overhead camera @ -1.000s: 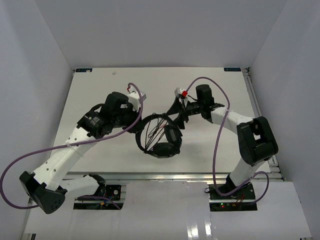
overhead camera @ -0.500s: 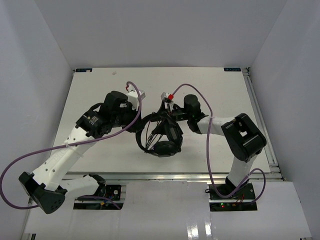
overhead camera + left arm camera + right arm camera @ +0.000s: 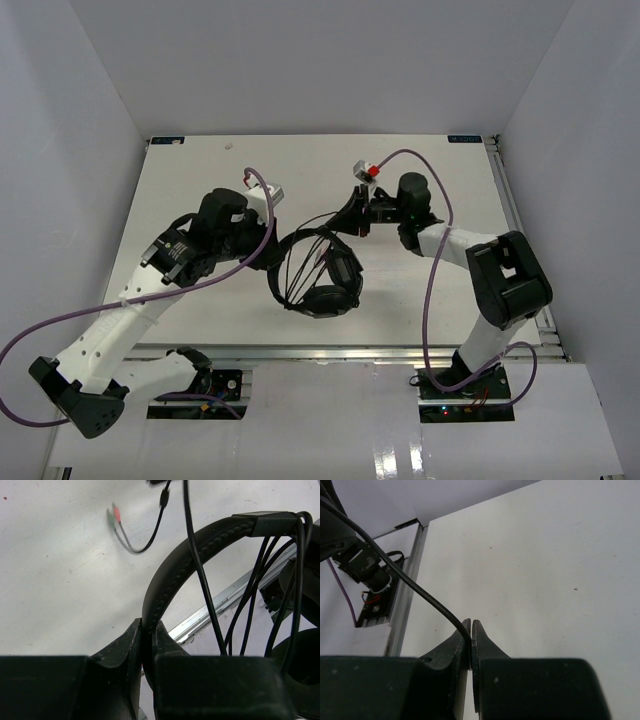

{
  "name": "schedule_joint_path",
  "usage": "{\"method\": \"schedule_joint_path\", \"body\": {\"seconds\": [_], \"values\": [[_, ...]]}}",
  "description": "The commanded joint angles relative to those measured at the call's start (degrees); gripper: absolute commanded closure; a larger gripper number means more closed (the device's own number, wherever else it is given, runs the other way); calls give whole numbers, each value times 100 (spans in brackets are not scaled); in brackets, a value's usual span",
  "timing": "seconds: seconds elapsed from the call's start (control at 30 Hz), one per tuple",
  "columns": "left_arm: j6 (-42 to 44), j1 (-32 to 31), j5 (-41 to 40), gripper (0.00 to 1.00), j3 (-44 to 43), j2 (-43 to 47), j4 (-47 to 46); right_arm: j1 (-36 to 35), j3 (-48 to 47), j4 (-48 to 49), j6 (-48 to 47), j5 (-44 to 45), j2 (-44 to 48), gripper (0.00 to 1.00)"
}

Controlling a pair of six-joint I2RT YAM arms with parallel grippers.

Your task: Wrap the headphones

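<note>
The black headphones hang above mid-table with several turns of thin dark cord across the headband and ear cups. My left gripper is shut on the headband, which rises from between its fingers. The cord's end with a red and a green plug hangs in the air in the left wrist view. My right gripper is shut on the cord, which runs taut from its fingertips up to the left toward the headphones.
The white table ends in a metal rail along the near edge and the right side. White walls enclose the back and both sides. Purple robot cables loop beside both arms.
My right gripper swung in over the headphones open, then shut on the cord and pulled back to the right and away. The left gripper kept its hold on the headband and shifted slightly left.
</note>
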State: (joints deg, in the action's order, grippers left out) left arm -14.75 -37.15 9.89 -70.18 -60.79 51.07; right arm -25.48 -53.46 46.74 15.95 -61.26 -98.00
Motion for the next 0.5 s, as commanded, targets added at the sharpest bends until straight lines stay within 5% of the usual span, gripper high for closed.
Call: {"method": "schedule_joint_path", "body": {"seconds": [0.0, 0.1, 0.47], "values": [[-166, -21, 152, 100, 197, 225, -266, 260, -478, -1384, -1317, -150, 787, 92], [-196, -21, 215, 100, 247, 226, -336, 257, -507, -1962, -1786, -89, 1018, 92], [-151, -21, -20, 100, 128, 296, -204, 393, -158, -1625, -1421, -158, 1378, 92]]}}
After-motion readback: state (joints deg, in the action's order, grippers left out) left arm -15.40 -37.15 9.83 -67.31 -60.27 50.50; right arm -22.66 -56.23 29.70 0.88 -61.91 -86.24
